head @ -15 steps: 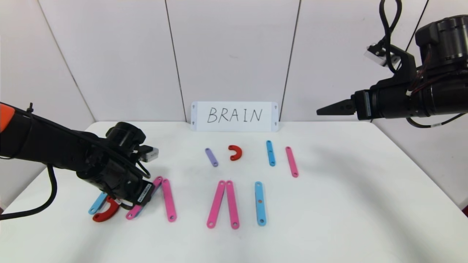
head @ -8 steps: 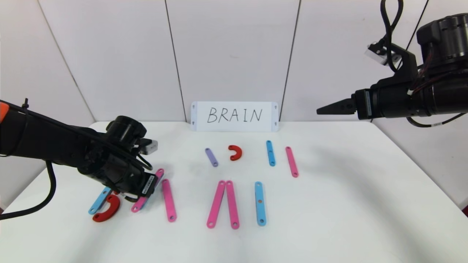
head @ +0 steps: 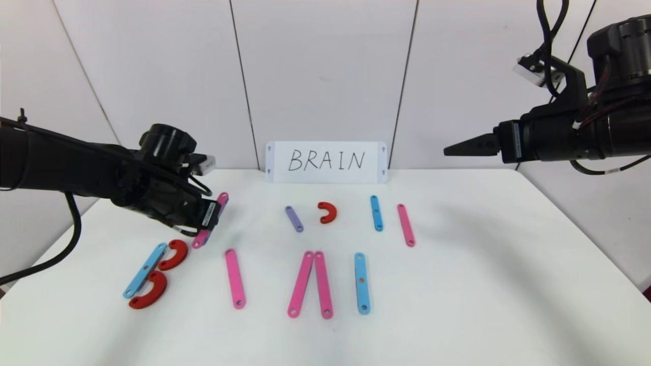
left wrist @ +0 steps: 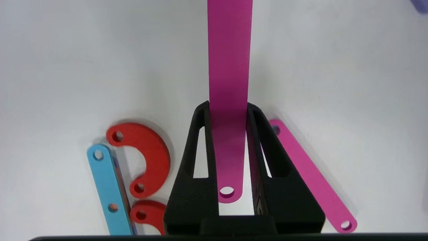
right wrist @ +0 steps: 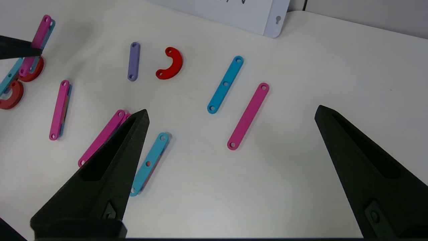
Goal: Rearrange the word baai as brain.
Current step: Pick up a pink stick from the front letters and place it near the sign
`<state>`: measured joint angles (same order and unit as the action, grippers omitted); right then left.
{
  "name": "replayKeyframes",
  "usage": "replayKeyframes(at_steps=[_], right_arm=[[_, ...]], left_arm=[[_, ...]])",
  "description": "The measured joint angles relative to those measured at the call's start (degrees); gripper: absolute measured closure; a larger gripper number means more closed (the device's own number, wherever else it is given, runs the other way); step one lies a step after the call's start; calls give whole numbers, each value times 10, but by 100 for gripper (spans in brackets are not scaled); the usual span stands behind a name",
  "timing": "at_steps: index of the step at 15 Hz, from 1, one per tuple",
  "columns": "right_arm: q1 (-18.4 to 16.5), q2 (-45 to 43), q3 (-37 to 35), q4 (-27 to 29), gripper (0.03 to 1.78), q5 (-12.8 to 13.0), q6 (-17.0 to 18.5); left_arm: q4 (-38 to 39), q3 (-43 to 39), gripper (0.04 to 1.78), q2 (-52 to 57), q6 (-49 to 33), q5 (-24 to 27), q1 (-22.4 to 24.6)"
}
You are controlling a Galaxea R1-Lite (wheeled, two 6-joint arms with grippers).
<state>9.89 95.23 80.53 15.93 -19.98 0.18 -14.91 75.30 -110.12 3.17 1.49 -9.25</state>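
Note:
My left gripper (head: 207,223) is shut on a pink strip (head: 219,201) and holds it tilted above the table's left side; the left wrist view shows the strip (left wrist: 229,60) clamped between the fingers (left wrist: 200,134). Below it lie a light-blue strip (head: 145,269) with two red half-rings (head: 174,254) (head: 149,291) against it, and a lone pink strip (head: 235,278). Two pink strips (head: 301,283) (head: 323,284) meet at their far ends, with a light-blue strip (head: 361,282) beside them. My right gripper (right wrist: 232,108) is open and empty, high at the right (head: 447,151).
Farther back lie a purple strip (head: 294,218), a red half-ring (head: 327,212), a light-blue strip (head: 376,212) and a pink strip (head: 406,224). A white card with "BRAIN" (head: 326,161) leans on the wall behind them.
My left gripper has risen and moved back from the table with the pink strip in it, uncovering the upper red half-ring. The right arm has hardly moved.

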Motion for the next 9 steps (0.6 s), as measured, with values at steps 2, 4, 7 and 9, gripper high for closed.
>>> replayKeyframes(at_steps=[2, 4, 7, 9], right_arm=[[-1, 0, 0, -1, 8, 0, 0], [-2, 2, 0, -4, 8, 1, 0], [-2, 7, 0, -5, 8, 1, -1], [-2, 9, 0, -5, 8, 1, -1]], left_arm=[[-12, 66, 152, -39, 1, -1, 14], [-50, 141, 152, -82, 5, -1, 28], [-131, 241, 152, -143, 13, 0, 43], [-182, 291, 152, -176, 24, -1, 48]])
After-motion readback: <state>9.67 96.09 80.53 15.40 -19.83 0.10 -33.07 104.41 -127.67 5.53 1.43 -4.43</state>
